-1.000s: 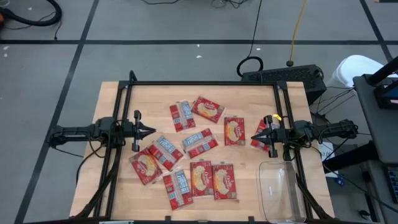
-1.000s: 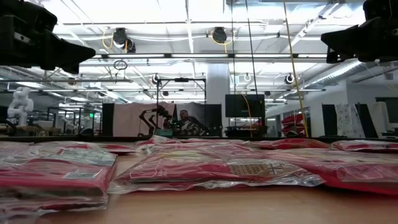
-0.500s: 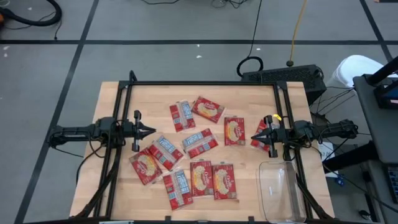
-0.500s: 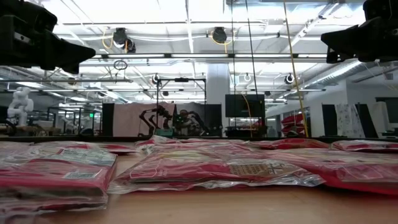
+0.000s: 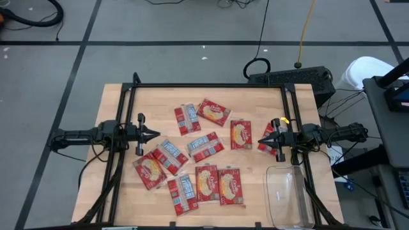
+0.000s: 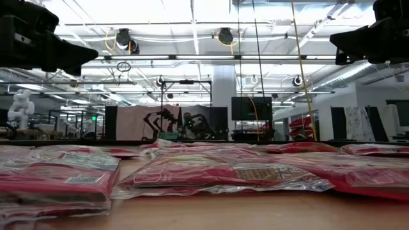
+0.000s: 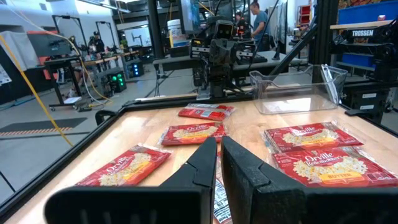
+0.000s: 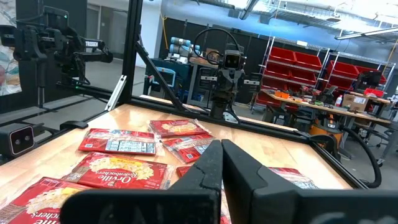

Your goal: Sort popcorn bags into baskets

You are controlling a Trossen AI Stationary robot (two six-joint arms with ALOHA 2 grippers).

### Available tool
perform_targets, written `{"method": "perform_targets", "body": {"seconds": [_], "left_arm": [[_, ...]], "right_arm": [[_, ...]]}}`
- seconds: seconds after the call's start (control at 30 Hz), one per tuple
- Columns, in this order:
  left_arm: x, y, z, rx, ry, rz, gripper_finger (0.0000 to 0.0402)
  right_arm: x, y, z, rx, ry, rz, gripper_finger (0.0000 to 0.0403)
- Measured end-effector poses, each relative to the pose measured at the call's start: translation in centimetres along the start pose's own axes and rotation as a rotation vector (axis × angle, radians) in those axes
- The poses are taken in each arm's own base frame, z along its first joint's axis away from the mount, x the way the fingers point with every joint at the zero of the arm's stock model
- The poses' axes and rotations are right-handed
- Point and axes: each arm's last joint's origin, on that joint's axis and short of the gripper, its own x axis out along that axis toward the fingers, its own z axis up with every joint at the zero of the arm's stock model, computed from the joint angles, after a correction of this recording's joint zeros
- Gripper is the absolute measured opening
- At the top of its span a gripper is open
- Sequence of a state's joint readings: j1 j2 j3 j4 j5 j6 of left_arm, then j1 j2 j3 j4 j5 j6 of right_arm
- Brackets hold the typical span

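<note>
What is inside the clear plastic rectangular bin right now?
Nothing shows inside the clear plastic rectangular bin: through its walls only table and floor appear. All the red flat popcorn packets lie outside it on the wooden table.

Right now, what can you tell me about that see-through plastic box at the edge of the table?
The clear plastic box is a rectangular bin with rounded corners and low walls, open on top and upright. It looks empty: no popcorn bags inside. It rests on the wooden table at the near right corner, close beside the right claw. Nothing but the table touches it.
</note>
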State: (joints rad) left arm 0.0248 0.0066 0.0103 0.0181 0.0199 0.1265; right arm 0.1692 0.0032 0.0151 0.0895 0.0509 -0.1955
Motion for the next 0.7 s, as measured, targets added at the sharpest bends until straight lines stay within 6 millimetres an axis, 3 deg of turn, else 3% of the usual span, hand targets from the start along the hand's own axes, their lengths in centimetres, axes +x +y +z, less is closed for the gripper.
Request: {"method": "perform_targets", "body": {"seconds": [0.7], "left_arm": [[0.0,0.0,0.0,0.0,0.0,0.0,0.0031]], "right_arm": [[0.0,-0.08,0.08,0.0,-0.005,-0.025,0.0]]}}
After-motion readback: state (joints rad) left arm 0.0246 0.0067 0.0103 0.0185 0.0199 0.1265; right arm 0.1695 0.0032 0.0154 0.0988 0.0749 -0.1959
